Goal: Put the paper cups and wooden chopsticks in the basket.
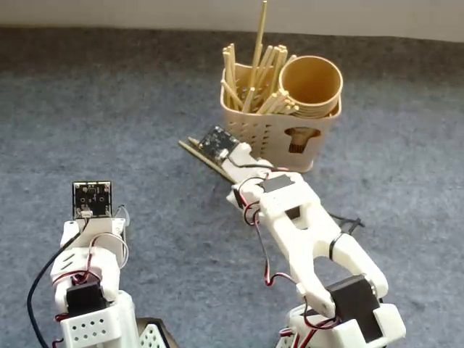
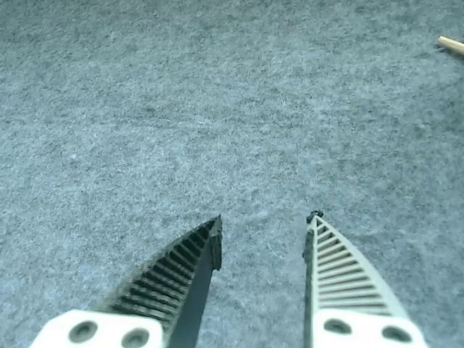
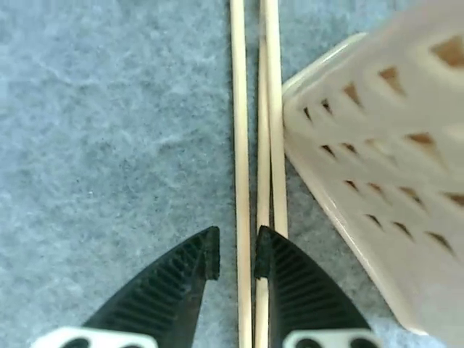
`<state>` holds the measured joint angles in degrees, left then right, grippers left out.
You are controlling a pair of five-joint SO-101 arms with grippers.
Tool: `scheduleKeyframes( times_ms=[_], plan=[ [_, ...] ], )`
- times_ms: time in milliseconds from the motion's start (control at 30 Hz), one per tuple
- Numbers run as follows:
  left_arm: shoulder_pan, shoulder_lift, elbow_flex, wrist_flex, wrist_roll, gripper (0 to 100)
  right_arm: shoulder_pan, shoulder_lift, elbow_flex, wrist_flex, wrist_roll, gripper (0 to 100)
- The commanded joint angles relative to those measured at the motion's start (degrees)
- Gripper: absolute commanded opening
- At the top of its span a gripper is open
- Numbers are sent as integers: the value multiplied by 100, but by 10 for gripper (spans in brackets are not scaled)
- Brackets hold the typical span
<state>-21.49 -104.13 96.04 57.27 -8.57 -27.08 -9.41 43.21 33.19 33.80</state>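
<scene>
Toothed black fingers (image 3: 174,290) of the right gripper (image 3: 235,254) sit low over the carpet (image 3: 109,145). They are parted narrowly, with one of three loose chopsticks (image 3: 239,109) running between the tips, and nothing looks clamped yet. The sticks' long axis lines up with the gripper's own reach, stretching straight ahead from the fingertips. The other two sticks lie just outside one finger, close against the foot of the basket (image 3: 377,181). With the basket wall right beside the hand, closing on the sticks probably has to happen within that tight strip.

The left gripper (image 2: 264,225) hangs released, its fingers well apart over bare carpet, with a chopstick tip (image 2: 451,46) far ahead and off to one side. The right arm is plainly the nearer and, by my judgement, the one to make the pick.

From above, the basket holds nested paper cups (image 1: 312,83) on one side. An upright bundle of chopsticks (image 1: 250,76) fills the other, one stick standing taller than the rest.
</scene>
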Motion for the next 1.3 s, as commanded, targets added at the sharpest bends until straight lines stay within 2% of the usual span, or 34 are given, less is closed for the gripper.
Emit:
scheduleKeyframes(
  times_ms=[0, 233, 467, 667, 867, 1067, 1267],
  plan=[
    [-66, -22, 110, 0, -35, 188, 84, 84, -110, -145, 123, 90],
    [-66, -22, 110, 0, -35, 188, 92, 1077, -673, -180, 132, 88],
    [-66, -22, 110, 0, -35, 188, 57, 1218, -752, -154, 132, 87],
    [-66, -22, 110, 0, -35, 188, -462, 1209, -655, 242, 123, 4],
    [-66, -22, 110, 0, -35, 188, -646, 1200, -673, 963, 123, 5],
    [-66, -22, 110, 0, -35, 188, -646, 1191, -716, 2176, 123, 5],
    [-66, -22, 110, 0, -35, 188, -655, 1191, -1411, 2967, 97, 14]
  ],
)
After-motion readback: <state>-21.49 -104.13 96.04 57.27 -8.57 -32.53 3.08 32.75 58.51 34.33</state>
